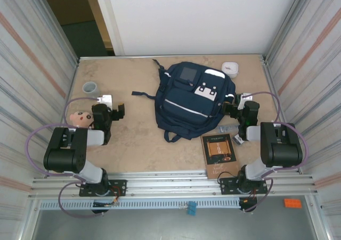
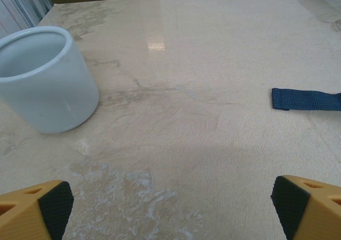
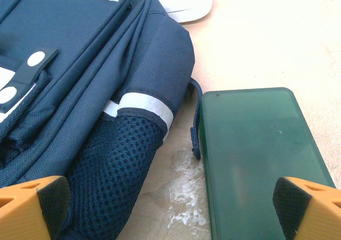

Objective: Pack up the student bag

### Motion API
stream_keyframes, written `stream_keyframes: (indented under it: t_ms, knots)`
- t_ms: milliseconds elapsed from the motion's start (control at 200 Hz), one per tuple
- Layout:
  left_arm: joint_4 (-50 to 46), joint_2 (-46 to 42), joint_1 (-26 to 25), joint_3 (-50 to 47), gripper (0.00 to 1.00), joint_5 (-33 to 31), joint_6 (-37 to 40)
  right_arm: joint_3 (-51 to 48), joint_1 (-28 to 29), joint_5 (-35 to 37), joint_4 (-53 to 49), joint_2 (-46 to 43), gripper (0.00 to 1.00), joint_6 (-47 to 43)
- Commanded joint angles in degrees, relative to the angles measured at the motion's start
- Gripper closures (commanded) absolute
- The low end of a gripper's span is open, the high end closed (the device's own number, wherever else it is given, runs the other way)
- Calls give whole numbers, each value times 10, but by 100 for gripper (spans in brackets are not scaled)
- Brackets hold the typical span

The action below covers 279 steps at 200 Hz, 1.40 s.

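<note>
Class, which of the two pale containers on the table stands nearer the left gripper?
The open round white cup, just ahead of the left gripper; the squarish white tub sits beyond the navy backpack.

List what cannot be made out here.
Top view: the doll, body hidden by the left arm.
Top view: the book, cover lettering too small to read.
Right wrist view: the green flat slab, cut off by the bottom edge.
Left wrist view: the blue strap, cut off by the right edge.
</note>
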Motion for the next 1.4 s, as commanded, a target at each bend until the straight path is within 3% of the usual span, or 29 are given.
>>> stream_keyframes:
  t_ms: [0,65,115,170,256,381,456,536,676,847,972,1052,1122,1193,1293,1393]
  knots:
    - [9,-4,3,4,1,-5,-2,7,2,4,7,-3,1,8]
    - [13,-5,2,2,1,-1,-1,5,-1,-1,8,-4,1,10]
    - [10,-13,-3,6,7,8,13,2,-2,6,14,-9,1,13]
    - [-53,-45,-22,27,12,3,38,23,-8,16,-42,-38,1,25]
    - [-243,-114,-62,107,17,-14,49,124,-36,-16,-291,-104,1,62]
    - [-437,-143,-102,238,25,47,-43,310,-69,-63,-616,-117,1,111]
    - [-514,-116,-132,312,30,78,-128,377,-88,-171,-737,-98,1,113]
    - [-563,-63,-177,377,34,121,-173,390,-92,-253,-794,-88,0,172]
    - [-622,52,-251,461,36,130,-205,337,-58,-241,-777,-109,12,290]
    - [-661,160,-252,498,49,154,-292,306,32,-159,-734,-98,26,333]
    - [-658,189,-256,491,39,152,-303,297,53,-127,-704,-55,26,375]
    - [-655,205,-256,488,48,171,-301,296,58,-141,-675,-20,26,382]
    - [-649,208,-256,477,69,175,-301,307,68,-171,-654,14,36,372]
    - [-644,194,-256,460,81,169,-302,318,88,-175,-645,33,38,361]
    - [-642,149,-256,419,91,148,-304,327,121,-176,-628,49,43,358]
    - [-656,98,-255,369,92,130,-304,332,156,-176,-615,58,47,370]
